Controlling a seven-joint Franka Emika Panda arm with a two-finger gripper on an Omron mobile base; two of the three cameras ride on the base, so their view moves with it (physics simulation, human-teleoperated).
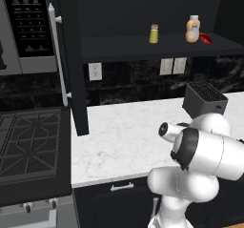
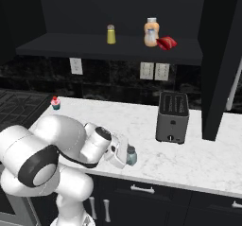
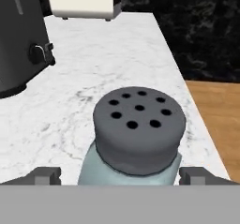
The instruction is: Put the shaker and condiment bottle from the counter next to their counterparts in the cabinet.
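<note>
The pale blue-grey shaker (image 2: 131,155) stands near the front edge of the white marble counter (image 2: 142,121). Its dark perforated top (image 3: 139,129) is close up in the hand view. My gripper (image 3: 120,175) is open, one fingertip on each side of the shaker's body, low over the counter (image 3: 93,68). On the shelf of the dark cabinet (image 1: 157,48) the red condiment bottle (image 1: 206,38) lies on its side, right beside the orange-beige white-capped bottle (image 1: 192,29). The yellow shaker (image 1: 153,34) stands alone further left.
A dark toaster (image 2: 172,117) stands at the back of the counter, right of the shaker. A small cupcake-like item (image 2: 56,102) sits at the counter's left end. An open cabinet door with a white handle (image 1: 56,55) hangs beside the microwave (image 1: 24,22) and stove (image 1: 28,146).
</note>
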